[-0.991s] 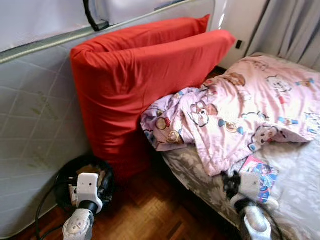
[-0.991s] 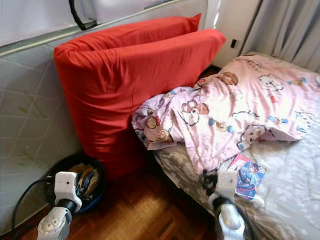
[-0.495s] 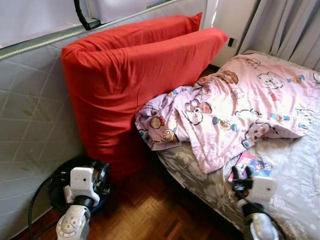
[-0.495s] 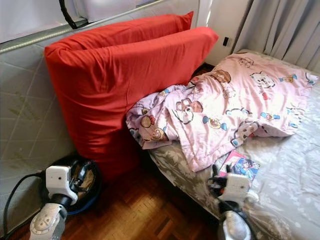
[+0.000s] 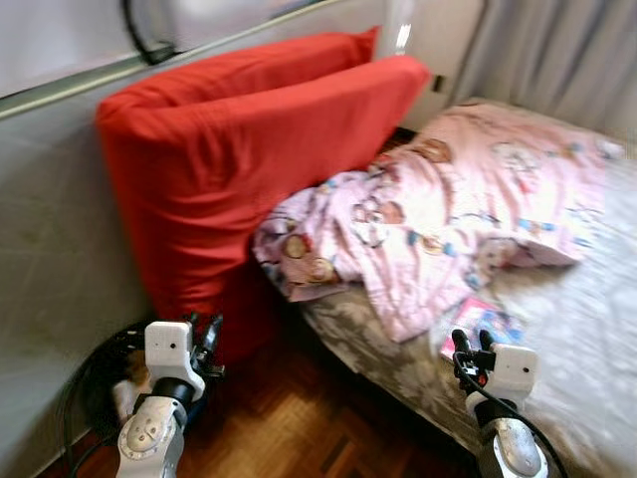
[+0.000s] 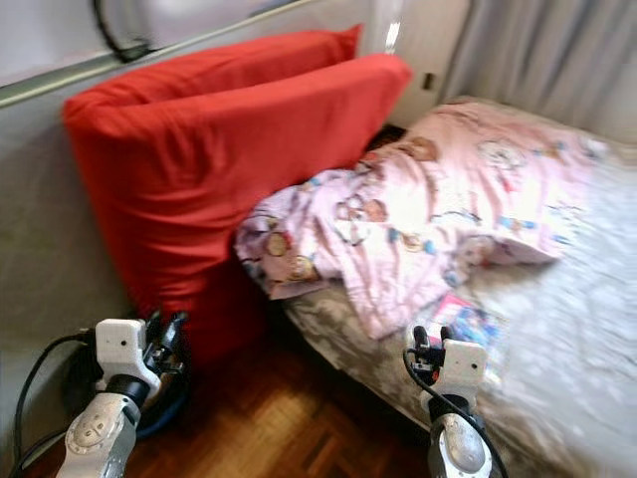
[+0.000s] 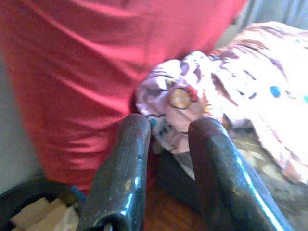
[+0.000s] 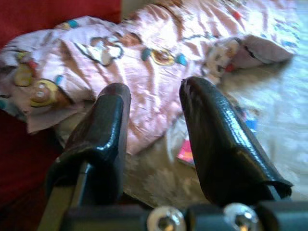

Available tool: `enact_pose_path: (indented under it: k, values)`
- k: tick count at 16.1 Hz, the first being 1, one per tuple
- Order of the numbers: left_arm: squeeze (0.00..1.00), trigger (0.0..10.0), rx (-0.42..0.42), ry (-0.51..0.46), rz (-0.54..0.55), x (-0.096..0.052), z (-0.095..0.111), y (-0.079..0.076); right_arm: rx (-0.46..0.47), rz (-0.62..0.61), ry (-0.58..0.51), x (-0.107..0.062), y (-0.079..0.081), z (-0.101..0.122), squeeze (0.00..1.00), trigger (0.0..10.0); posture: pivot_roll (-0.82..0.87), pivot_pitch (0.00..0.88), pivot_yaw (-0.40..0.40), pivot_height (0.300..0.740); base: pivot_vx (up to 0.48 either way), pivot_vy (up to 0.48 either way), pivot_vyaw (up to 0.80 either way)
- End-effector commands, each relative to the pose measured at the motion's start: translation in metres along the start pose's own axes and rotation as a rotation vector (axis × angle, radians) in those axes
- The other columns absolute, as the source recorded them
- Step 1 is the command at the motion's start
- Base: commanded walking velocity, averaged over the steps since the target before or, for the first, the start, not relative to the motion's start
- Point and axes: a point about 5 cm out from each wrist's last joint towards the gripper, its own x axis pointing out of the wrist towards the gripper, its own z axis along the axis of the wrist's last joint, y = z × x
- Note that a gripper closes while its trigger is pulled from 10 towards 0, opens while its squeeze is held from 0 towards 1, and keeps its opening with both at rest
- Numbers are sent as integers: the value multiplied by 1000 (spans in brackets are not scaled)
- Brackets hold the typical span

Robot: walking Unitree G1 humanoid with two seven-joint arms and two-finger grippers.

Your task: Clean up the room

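Bed [image 5: 597, 329] carrying one pink blanket [image 5: 468, 214] and one booklet [image 5: 481, 324]; two red cushions [image 5: 249, 169] alongside. Left gripper [image 5: 204, 334] and right gripper [image 5: 468, 347]: fingers parted, empty, low above floor [image 5: 299, 428].

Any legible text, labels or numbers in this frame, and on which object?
No text can be read in any view.
The booklet on the bed has a colourful printed cover, too blurred to read.
The pink blanket shows only cartoon figures, no words.
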Motion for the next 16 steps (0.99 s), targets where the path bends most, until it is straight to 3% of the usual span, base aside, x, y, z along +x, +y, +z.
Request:
enact_pose_path:
  k: [1, 4, 16]
  values:
    - [0, 10000, 13, 1, 7, 0, 2, -1, -3, -7, -3, 0, -3, 3, 0, 10000, -7, 48, -33, 740, 0, 0, -775]
    - [0, 10000, 20, 13, 12, 0, 3, 1, 2, -6, 10, 1, 0, 3, 0, 10000, -4, 62, -33, 740, 0, -414, -775]
    - [0, 10000, 8, 6, 21, 2, 7, 0, 11, 20, 38, 3, 9, 2, 0, 10000, 2, 78, -38, 740, 0, 0, -775]
